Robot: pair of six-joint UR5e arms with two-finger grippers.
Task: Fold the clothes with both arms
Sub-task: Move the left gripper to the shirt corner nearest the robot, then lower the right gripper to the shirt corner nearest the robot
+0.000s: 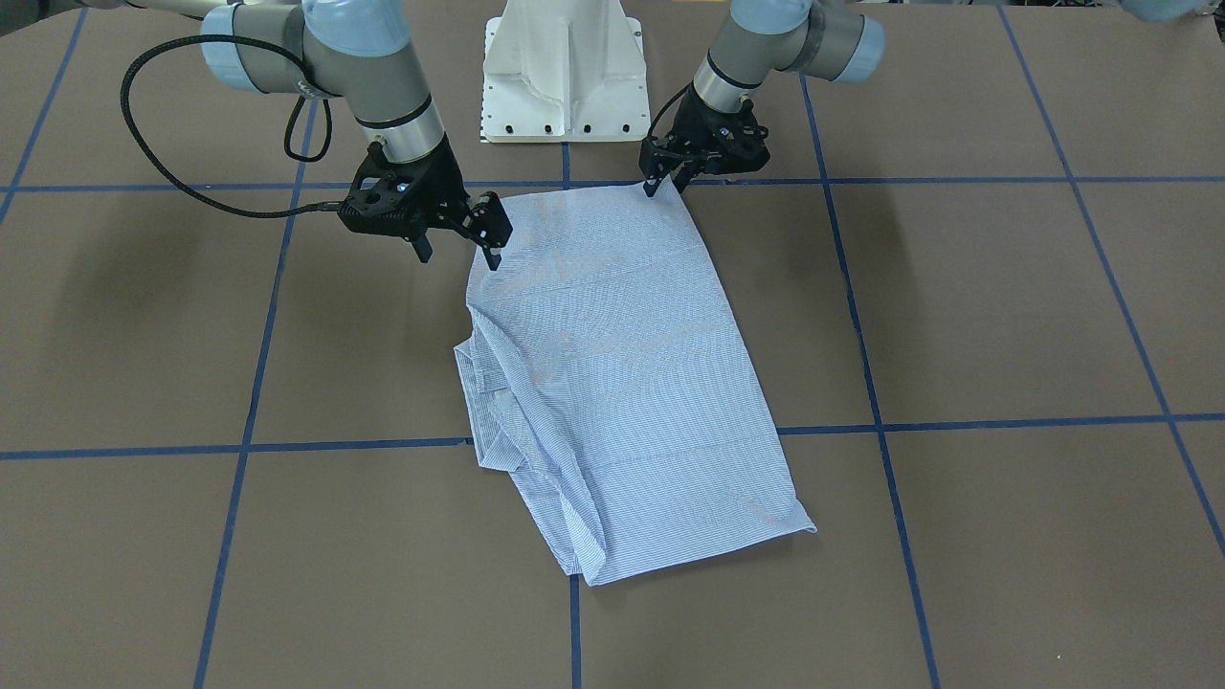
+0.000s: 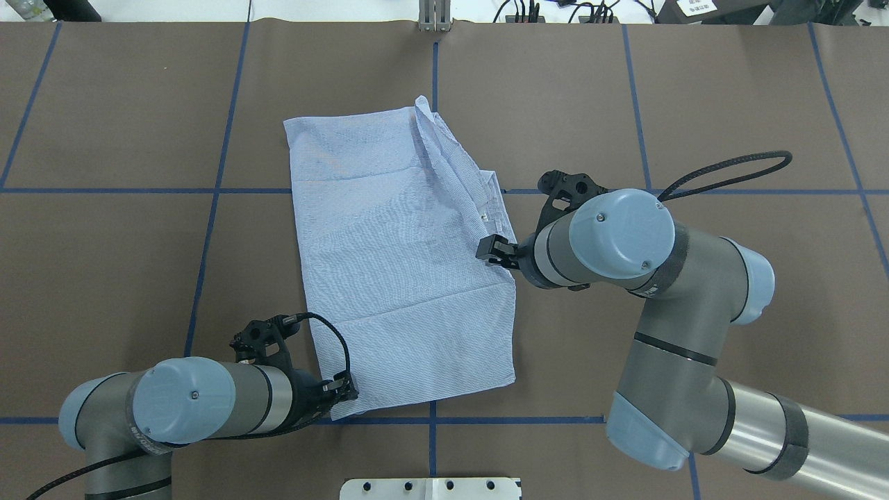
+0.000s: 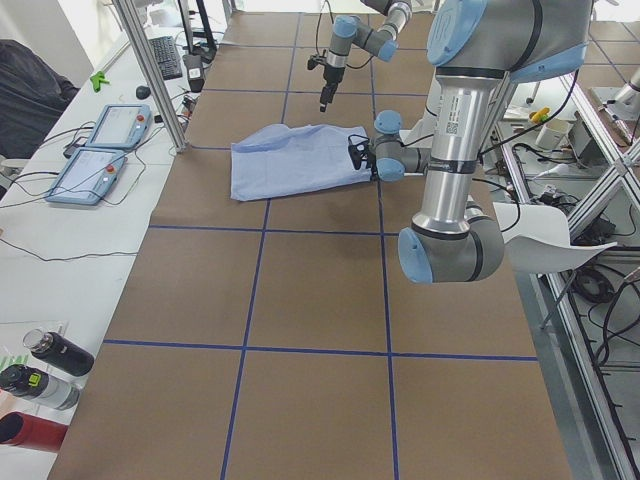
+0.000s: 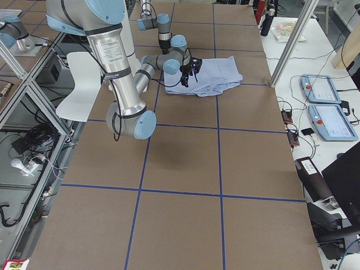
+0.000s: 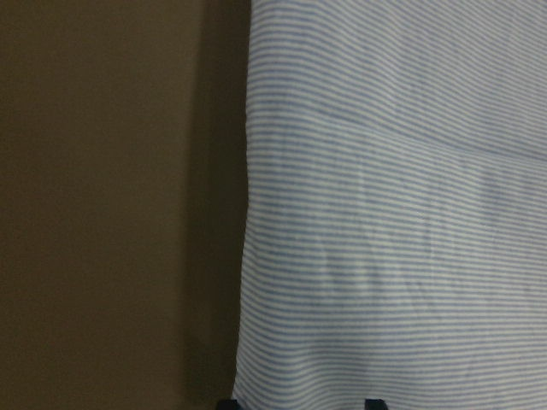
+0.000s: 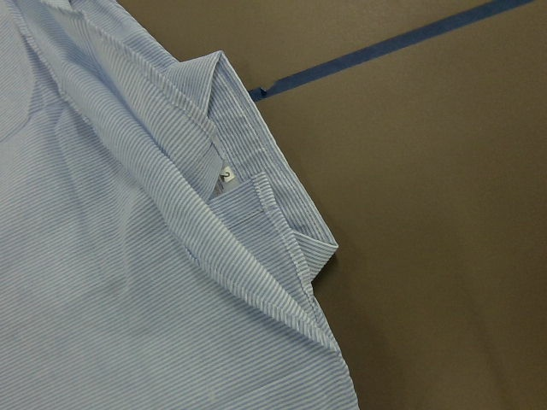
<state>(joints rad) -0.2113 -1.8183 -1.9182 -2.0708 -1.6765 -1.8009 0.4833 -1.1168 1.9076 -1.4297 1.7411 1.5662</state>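
The striped light blue shirt point(image 1: 622, 383) point(image 2: 396, 264) lies folded into a long rectangle in the middle of the table, its collar side bunched along one long edge. My left gripper point(image 1: 667, 184) point(image 2: 345, 389) sits low at the shirt's near corner beside the base. It is open, and two dark fingertips point(image 5: 372, 401) show apart over the cloth point(image 5: 393, 213). My right gripper point(image 1: 457, 251) point(image 2: 492, 250) hovers open at the opposite long edge, just short of the collar fold point(image 6: 256, 222), with nothing between its fingers.
The white pedestal base point(image 1: 565, 77) stands just behind the shirt's near end. A black cable point(image 1: 153, 124) loops off the right arm. Blue tape lines point(image 2: 208, 229) grid the brown table. Teach pendants point(image 3: 100, 150) and bottles point(image 3: 50, 360) lie on a side bench.
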